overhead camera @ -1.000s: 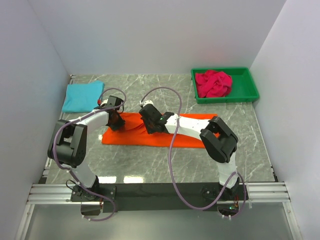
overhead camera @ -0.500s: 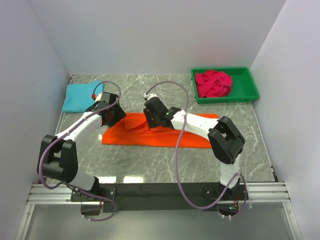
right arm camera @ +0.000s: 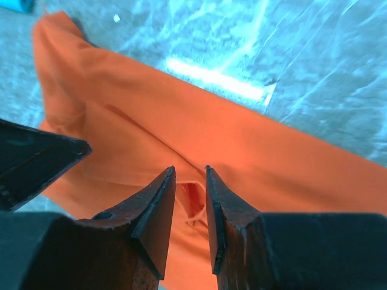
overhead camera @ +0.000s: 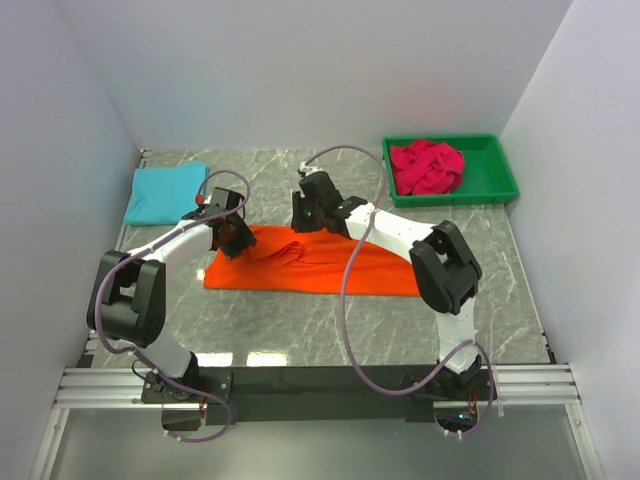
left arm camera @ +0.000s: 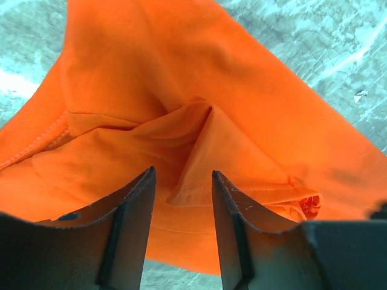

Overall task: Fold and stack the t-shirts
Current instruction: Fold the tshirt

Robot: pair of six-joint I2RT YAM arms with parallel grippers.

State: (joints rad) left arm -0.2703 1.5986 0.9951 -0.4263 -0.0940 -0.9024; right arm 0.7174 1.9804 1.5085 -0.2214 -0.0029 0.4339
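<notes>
Orange t-shirt is lying on the counter, with left fingers and right fingers hovering apart, probably to pinch its folds.

passable: table nearside of orange t-shirt | obstacles: green bin far-right, turquoise t-shirt far-left

Grey marble-patterned table top. On it:
- bright orange cloth t-shirt, laid out at centre
- folded turquoise-blue cloth t-shirt, far left
- green rectangular plastic bin, far right

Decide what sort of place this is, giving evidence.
Probably a robotics test cell: plain white walls box in a marble-look table, two arms bolted at its edge, an orange t-shirt spread out.
</notes>
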